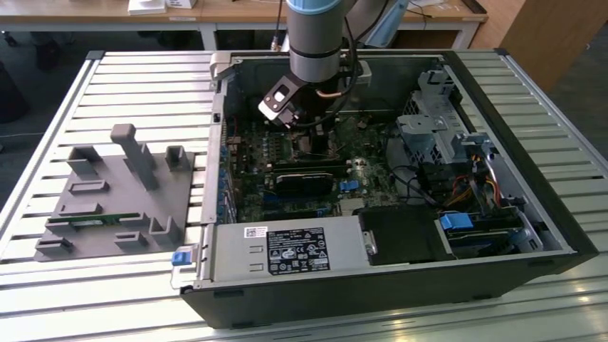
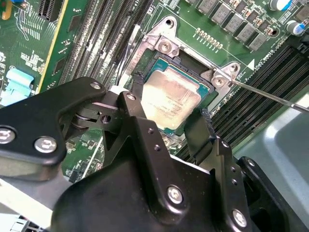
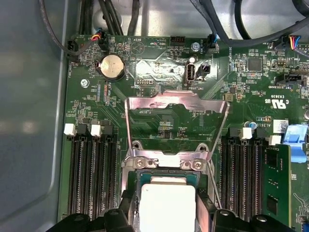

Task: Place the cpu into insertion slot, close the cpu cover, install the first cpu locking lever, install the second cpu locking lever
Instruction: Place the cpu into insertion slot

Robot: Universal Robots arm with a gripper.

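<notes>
The cpu (image 2: 171, 99) (image 3: 166, 205) lies silver face up in the insertion slot (image 2: 193, 63) on the green board. My gripper (image 2: 171, 95) (image 3: 166, 209) hangs straight over it, one black finger (image 2: 137, 92) beside each of two opposite edges, open around the chip. The cpu cover (image 3: 176, 102) stands flipped up and open behind the socket, its square cut-out showing the board through it. A thin metal locking lever (image 2: 270, 96) sticks out free beside the socket. In the exterior view the gripper (image 1: 309, 132) is down inside the open computer case.
Long black memory slots (image 3: 91, 179) run on both sides of the socket. A black card (image 1: 304, 182), the power supply (image 1: 285, 249) and a drive cage (image 1: 442, 128) crowd the case. A grey fixture block (image 1: 114, 199) sits at the exterior view's left.
</notes>
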